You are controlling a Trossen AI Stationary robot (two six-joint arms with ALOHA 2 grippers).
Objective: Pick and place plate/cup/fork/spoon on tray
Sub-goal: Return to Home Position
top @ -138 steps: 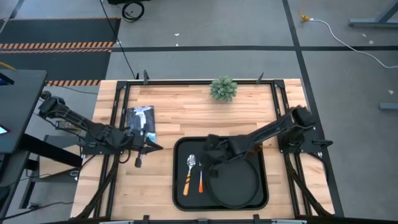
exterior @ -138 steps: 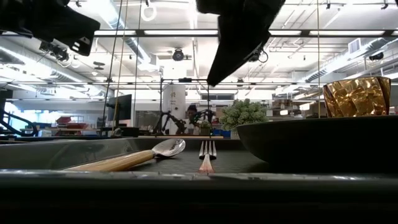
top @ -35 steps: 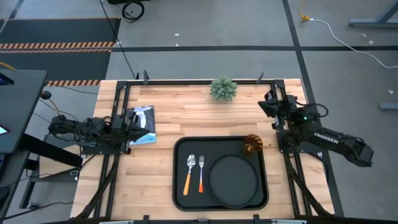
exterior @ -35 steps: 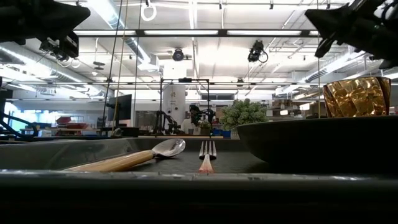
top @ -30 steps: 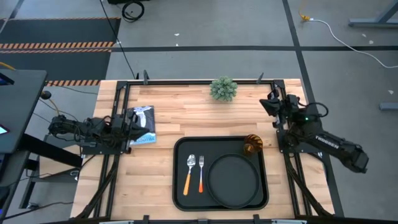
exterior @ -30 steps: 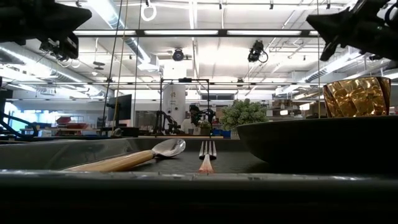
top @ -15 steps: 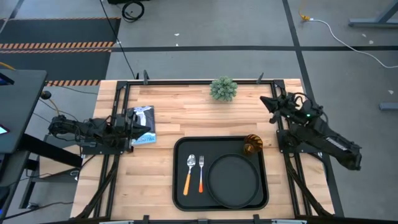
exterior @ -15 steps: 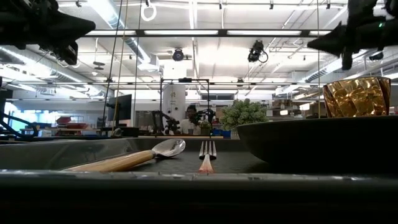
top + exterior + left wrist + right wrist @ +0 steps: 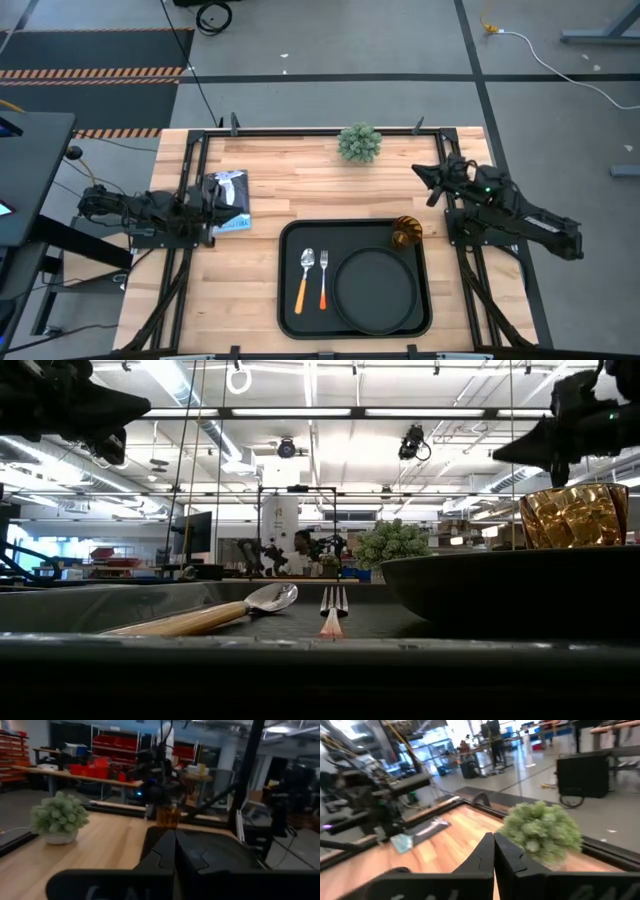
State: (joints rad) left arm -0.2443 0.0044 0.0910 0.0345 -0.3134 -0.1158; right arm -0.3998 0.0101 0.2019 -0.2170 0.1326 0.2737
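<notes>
So the right pincer (image 9: 421,172) has pulled back off the big black rectangular tray (image 9: 290,300), fingers closed on nothing. Round black plate (image 9: 375,293), amber tumbler cup (image 9: 406,233), orange-handled fork (image 9: 323,278) and spoon (image 9: 305,279) all sit on it. Left pincer (image 9: 238,205) is parked shut, empty, at the desk's left edge. Looks done.

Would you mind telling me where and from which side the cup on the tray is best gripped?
Grip the cup across its upper wall from straight above. It stands upright, open mouth up, in the tray's far right corner, with the plate close beside it, so a sideways approach looks crowded.
</notes>
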